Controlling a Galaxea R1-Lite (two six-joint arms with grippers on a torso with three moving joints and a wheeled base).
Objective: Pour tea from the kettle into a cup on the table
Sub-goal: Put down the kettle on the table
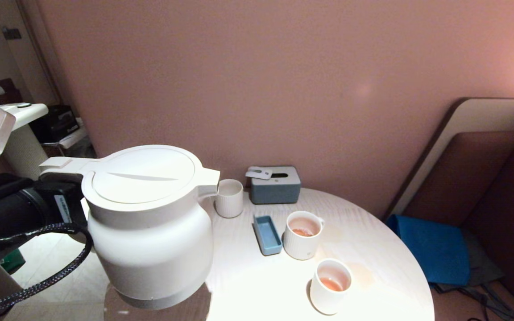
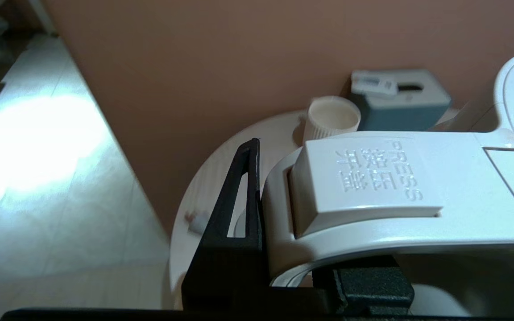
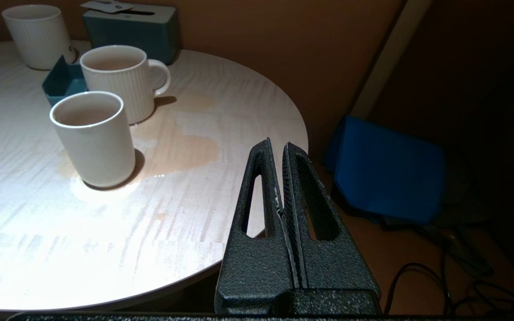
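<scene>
The cream-white kettle hangs upright over the near left edge of the round table, spout toward the ribbed tumbler. My left gripper is shut on its handle; one black finger presses the handle's side and the other is hidden under it. The ribbed cup with a small handle stands mid-table and holds a little pale orange tea. My right gripper is shut and empty, off the table's right edge, and the cup lies beyond it.
A smooth white cup with some tea stands nearer me. A ribbed tumbler, a grey tissue box and a small blue tray sit toward the wall. A tea puddle wets the tabletop. A blue cloth lies on the bench seat.
</scene>
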